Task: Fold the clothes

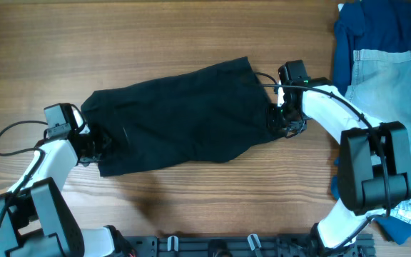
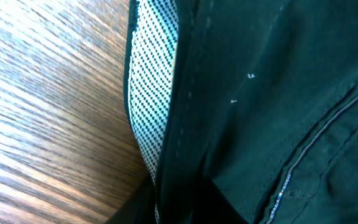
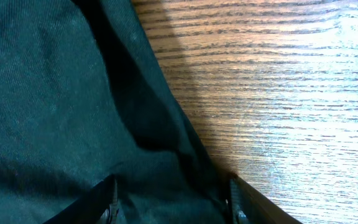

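Note:
A black garment lies spread flat across the middle of the wooden table, its length running from lower left to upper right. My left gripper is at its left end. In the left wrist view it is closing on the waistband, where a white dotted lining shows beside the black cloth. My right gripper is at the garment's right edge. In the right wrist view its fingers are apart, with the edge of the black cloth lying between them.
A pile of blue and light denim clothes lies at the table's right side, reaching down behind the right arm. Bare wood shows behind and in front of the garment.

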`<state>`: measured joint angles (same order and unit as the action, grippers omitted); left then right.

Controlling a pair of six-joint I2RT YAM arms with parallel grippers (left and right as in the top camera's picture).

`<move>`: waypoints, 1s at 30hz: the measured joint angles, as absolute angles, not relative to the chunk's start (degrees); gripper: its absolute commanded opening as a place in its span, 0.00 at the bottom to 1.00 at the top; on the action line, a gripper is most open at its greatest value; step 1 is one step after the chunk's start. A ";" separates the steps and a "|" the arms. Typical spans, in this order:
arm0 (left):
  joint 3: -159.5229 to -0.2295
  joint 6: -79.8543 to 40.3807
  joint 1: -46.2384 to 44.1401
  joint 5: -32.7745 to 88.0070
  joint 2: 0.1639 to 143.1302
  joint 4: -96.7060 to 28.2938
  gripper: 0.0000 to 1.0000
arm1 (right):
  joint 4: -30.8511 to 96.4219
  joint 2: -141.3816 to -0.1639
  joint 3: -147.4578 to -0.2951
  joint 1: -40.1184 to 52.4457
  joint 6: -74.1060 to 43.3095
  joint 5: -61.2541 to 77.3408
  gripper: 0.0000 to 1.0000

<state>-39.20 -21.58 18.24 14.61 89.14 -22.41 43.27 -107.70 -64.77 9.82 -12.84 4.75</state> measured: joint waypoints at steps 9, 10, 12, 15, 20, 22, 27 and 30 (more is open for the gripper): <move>-45.08 -19.38 18.11 9.41 89.38 -35.46 0.04 | 49.32 -107.59 -67.66 9.82 -12.82 4.19 0.62; -48.69 -18.65 18.13 8.78 89.38 -39.72 0.04 | 50.17 -107.18 -70.30 9.82 -12.82 3.95 0.61; -54.52 -17.87 18.17 8.16 89.36 -43.16 0.04 | 50.41 -105.30 -76.79 9.82 -12.05 5.56 0.55; -65.06 -17.15 18.17 7.73 89.49 -55.00 0.04 | 47.57 -102.78 -80.95 11.07 -9.26 12.78 0.52; -81.80 -16.38 18.15 9.69 89.23 -67.09 0.04 | 36.25 -107.22 -80.93 27.18 -9.32 20.93 0.51; -83.09 -16.32 18.15 10.52 89.14 -67.13 0.04 | 32.08 -110.50 -81.03 31.14 -10.35 22.11 0.51; -83.22 -15.33 18.15 13.19 88.97 -67.26 0.04 | 20.29 -121.47 -80.95 43.18 -14.70 30.22 0.48; -83.22 -15.07 18.15 15.88 88.77 -67.18 0.04 | 14.24 -125.05 -80.93 46.94 -16.23 34.85 0.48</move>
<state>-83.22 -15.07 18.15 15.88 88.77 -67.18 14.24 -125.05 -80.93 46.94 -16.23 34.85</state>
